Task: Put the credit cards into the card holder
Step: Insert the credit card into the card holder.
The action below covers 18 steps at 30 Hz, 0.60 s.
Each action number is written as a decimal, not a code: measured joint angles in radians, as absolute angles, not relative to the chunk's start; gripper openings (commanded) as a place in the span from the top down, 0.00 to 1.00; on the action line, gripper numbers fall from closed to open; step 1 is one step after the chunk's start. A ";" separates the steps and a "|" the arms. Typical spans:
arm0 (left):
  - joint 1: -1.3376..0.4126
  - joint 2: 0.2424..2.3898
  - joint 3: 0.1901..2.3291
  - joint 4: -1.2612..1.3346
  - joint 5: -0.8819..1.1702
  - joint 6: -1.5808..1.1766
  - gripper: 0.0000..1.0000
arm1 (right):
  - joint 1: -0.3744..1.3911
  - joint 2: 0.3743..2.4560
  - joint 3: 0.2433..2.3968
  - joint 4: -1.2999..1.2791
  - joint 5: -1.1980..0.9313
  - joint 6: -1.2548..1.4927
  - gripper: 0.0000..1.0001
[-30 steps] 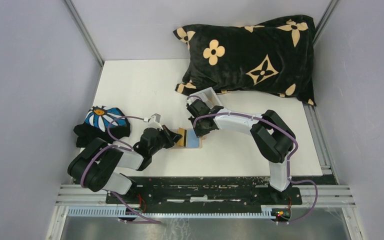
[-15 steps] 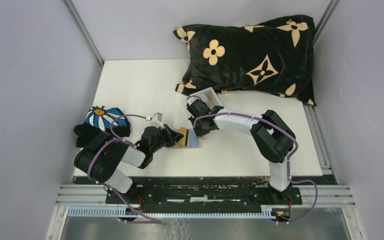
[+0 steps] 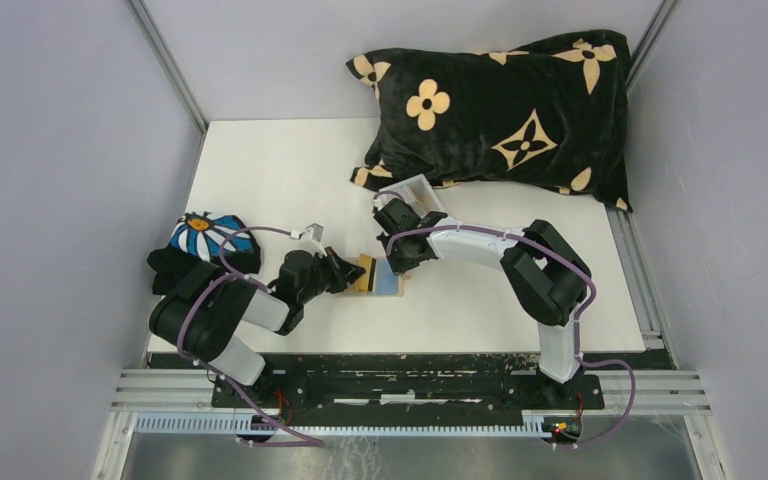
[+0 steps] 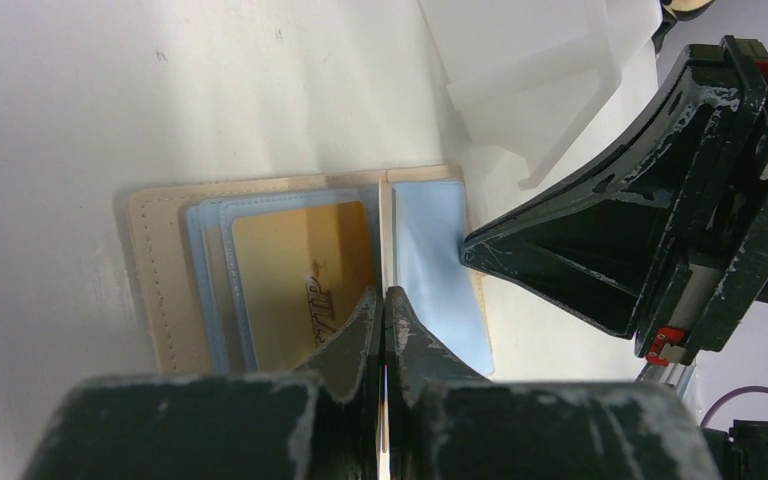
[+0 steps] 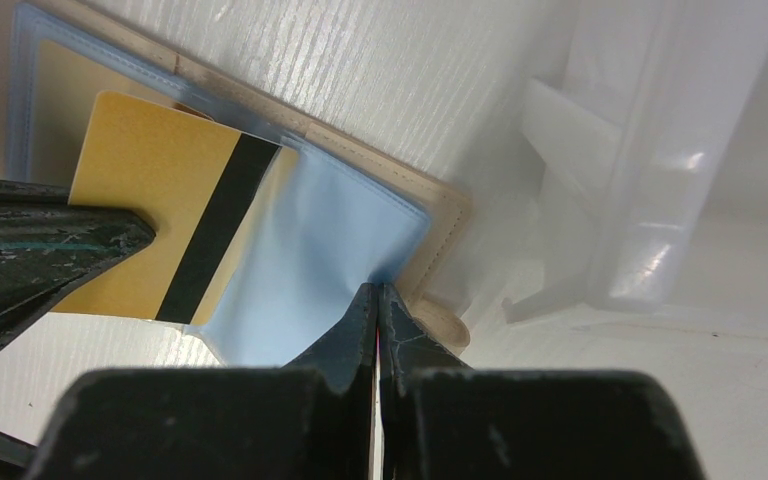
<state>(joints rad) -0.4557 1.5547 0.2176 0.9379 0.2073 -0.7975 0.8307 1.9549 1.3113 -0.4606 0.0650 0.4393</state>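
My left fingers (image 4: 352, 335) are pinched tight on a yellow card (image 5: 145, 210) with a black stripe, holding it on edge over the open card holder (image 4: 143, 270). The holder lies flat on the white surface (image 4: 110, 90) between my two arms, with another yellowish card (image 4: 290, 260) already tucked in one pocket. My right fingers (image 5: 345, 345) are closed on the corner of its blue inner sleeve (image 5: 300, 250). A clear box (image 5: 650, 150) sits just beside it.

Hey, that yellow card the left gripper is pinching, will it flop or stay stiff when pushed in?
Probably stiff: the yellow card juts out flat though the left gripper pinches only one edge. Likely light and slippery too, since it looks thin and smooth.
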 measured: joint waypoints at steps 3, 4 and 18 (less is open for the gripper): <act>-0.447 1.565 0.218 0.945 0.220 -0.797 0.97 | 0.831 1.955 1.311 -0.461 0.065 0.439 0.99; -0.444 1.568 0.218 0.949 0.223 -0.797 0.97 | 0.831 1.955 1.311 -0.461 0.065 0.439 0.99; -0.405 1.596 0.218 0.991 0.271 -0.797 0.97 | 0.831 1.956 1.312 -0.461 0.065 0.439 0.99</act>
<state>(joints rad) -0.4049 1.5955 0.2180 0.9909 0.2710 -0.7975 0.8307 1.9564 1.3121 -0.4606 0.0650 0.4393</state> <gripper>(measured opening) 0.043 0.014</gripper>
